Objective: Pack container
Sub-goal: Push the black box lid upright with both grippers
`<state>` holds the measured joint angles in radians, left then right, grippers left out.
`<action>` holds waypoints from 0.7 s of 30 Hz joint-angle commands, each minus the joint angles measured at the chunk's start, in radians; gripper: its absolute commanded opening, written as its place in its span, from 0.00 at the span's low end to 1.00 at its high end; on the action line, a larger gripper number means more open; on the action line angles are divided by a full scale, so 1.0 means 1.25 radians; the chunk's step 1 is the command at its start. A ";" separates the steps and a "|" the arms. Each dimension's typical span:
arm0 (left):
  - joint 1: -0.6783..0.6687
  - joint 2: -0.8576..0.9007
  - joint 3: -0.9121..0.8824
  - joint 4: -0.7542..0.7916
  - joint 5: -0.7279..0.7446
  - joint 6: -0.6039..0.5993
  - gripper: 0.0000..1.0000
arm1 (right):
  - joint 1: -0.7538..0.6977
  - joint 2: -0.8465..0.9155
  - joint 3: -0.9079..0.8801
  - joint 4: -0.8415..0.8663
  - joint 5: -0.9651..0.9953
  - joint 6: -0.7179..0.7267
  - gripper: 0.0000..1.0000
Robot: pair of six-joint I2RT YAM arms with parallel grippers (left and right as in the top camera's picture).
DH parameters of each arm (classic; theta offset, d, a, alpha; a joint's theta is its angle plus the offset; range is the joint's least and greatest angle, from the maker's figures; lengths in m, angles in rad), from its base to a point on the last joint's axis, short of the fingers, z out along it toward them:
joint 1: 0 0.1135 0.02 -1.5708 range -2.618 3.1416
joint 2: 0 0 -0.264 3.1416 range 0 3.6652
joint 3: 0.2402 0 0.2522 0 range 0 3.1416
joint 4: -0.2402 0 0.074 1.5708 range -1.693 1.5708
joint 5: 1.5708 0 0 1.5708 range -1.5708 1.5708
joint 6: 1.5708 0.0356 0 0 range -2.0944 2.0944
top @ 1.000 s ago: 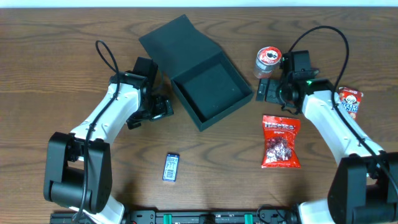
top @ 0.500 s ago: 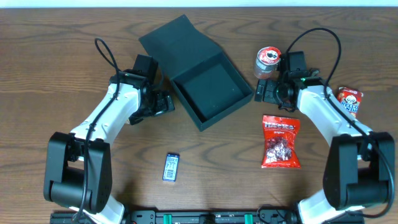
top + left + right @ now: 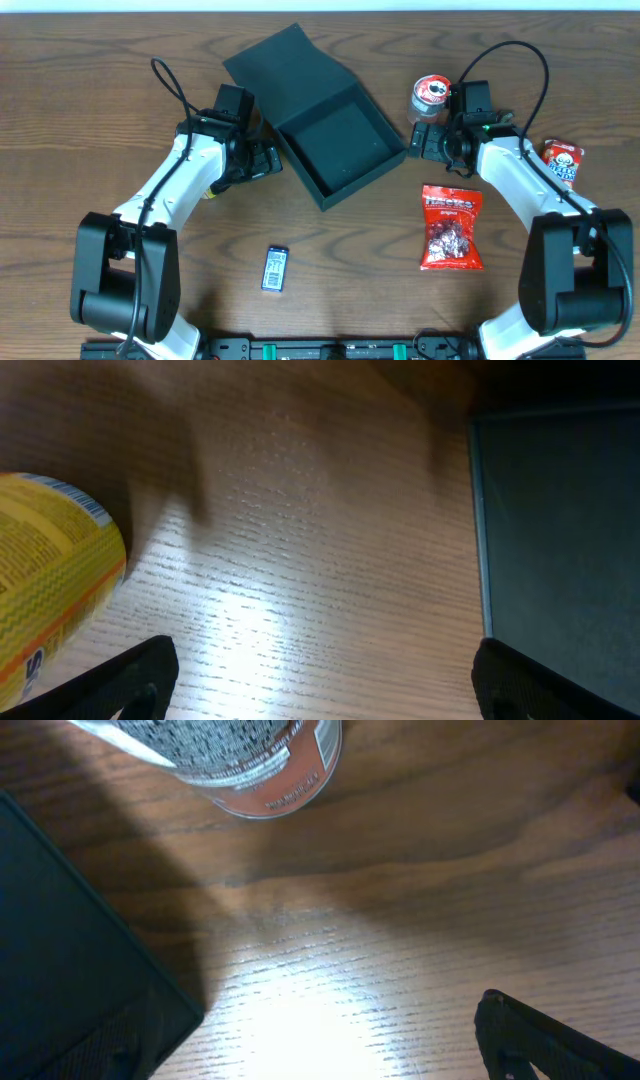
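The box [image 3: 340,145] sits open in the upper middle of the overhead view, its lid [image 3: 285,62] tipped back toward the upper left. The left gripper [image 3: 262,160] is just beside the box's left wall, spread wide over bare table [image 3: 100,80]. A yellow packet [image 3: 50,575] lies at the left edge of its wrist view. The right gripper [image 3: 424,143], also spread wide, is just below a round tub [image 3: 432,95] right of the box. A red snack bag [image 3: 451,227] lies lower right.

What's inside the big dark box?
Nothing yet. From overhead, the box shows only its bare dark floor; its lid lies open behind it. Nothing covers the inside, though it is very dark. The red snack bag lies outside.
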<state>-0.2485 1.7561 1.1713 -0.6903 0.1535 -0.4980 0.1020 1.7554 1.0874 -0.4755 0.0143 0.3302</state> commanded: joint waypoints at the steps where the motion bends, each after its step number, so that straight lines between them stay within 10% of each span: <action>1: 0.005 0.005 0.013 0.006 -0.005 -0.007 0.95 | 0.002 -0.002 0.011 0.013 -0.003 0.011 0.99; 21: 0.003 0.005 0.013 0.076 0.019 -0.037 0.95 | 0.052 -0.002 0.011 -0.007 -0.075 0.011 0.99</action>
<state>-0.2485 1.7561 1.1713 -0.5972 0.1726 -0.5278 0.1387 1.7554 1.0874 -0.4759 -0.0513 0.3305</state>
